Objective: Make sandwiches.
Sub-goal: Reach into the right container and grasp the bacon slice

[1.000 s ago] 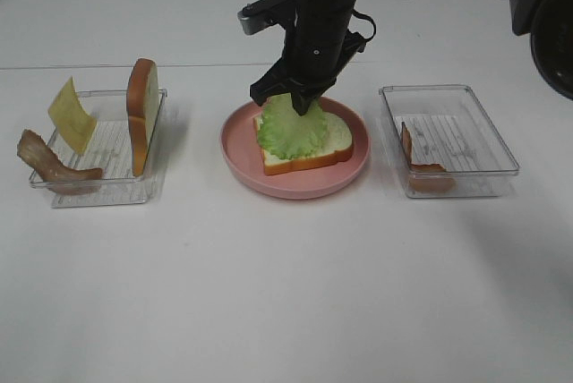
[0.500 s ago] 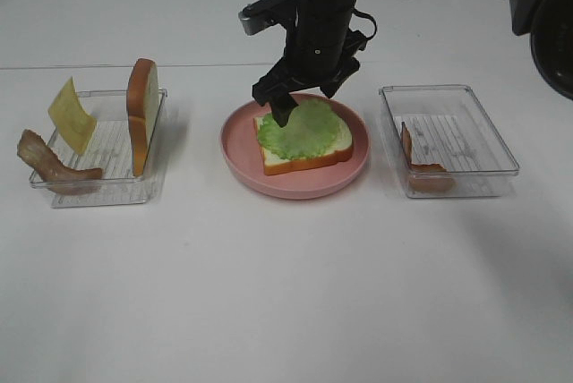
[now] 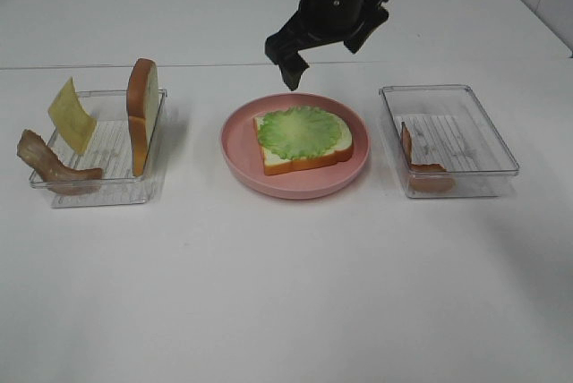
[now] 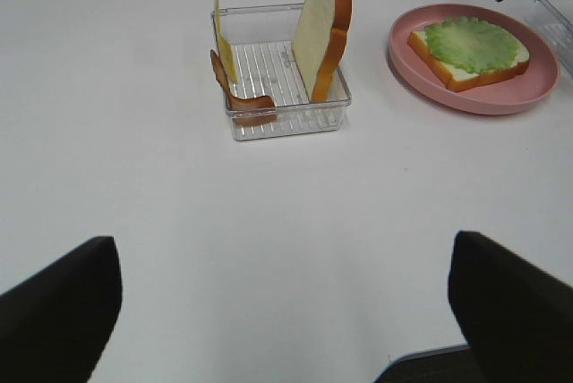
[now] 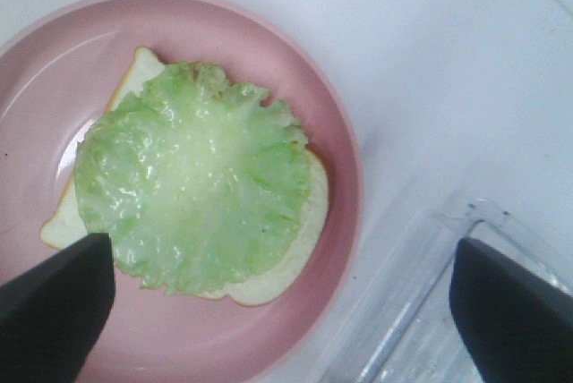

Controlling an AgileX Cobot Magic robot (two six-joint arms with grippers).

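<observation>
A white bread slice lies on the round pink plate with a green lettuce leaf flat on top. My right gripper hangs open and empty above the plate's far rim; its wrist view looks down on the lettuce between the open fingers. A second bread slice stands upright in the left tray, with a yellow cheese square and a bacon strip. Another bacon strip lies in the right tray. My left gripper is open and empty, well back from the left tray.
The white table spreads in front of the trays and plate. A seam line crosses the table behind them. The right arm's dark body stands over the plate's far side.
The right gripper let go of the lettuce, which now lies flat on the bread. The gripper has risen and moved back from the plate.
</observation>
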